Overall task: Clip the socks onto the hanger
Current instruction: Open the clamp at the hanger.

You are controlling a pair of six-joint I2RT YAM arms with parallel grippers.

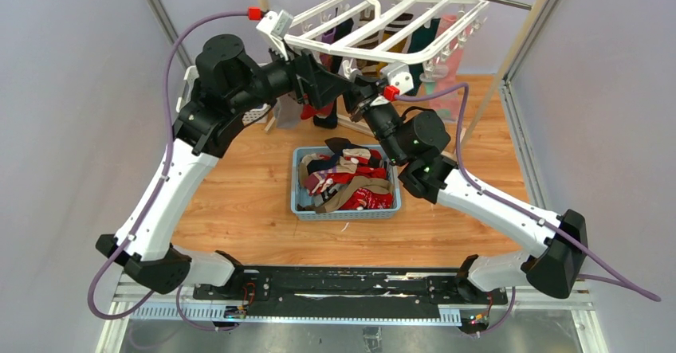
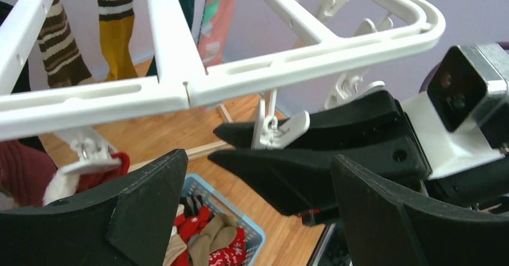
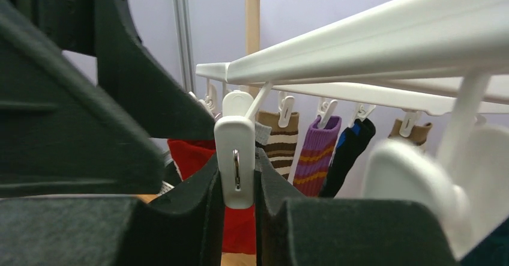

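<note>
Table (image 1: 239, 201): one, wooden top, bearing everything else.
Rack (image 1: 532, 20): one, wooden posts with a metal rail, at the far edge.
Hanger (image 1: 383, 30): one, white rectangular frame with crossbars, hooked on the rail and hanging above the far half of the table; front bar crosses the left wrist view (image 2: 180, 92) and the right wrist view (image 3: 372, 44).
Arms: two, both reaching up under the near left part of the frame, with wrists close together.
Basket (image 1: 296, 190): one, blue, mid-table, below and nearer than the frame.
Left gripper (image 1: 328, 86): spread wide, nothing between the fingers (image 2: 150, 194), touching nothing, just under the front bar, right beside the other gripper.
Right gripper (image 1: 360, 100): pinched on one clip; fingers (image 3: 198, 206) press both flanks of its body.
Loose socks (image 1: 351, 182): a mixed heap in the basket, red, beige and dark; number cannot be told.
Hung socks: at least five from the right wrist, red (image 3: 192, 155), brown and cream striped (image 3: 282, 140), purple with orange stripes (image 3: 317, 152), black with blue (image 3: 348, 152), and tan, mostly hidden (image 3: 414, 133).
Clip (image 3: 235, 158): white, dangling from the front bar, no sock seen in it.
Other clips: many, white, along the bars; exact number cannot be told.
</note>
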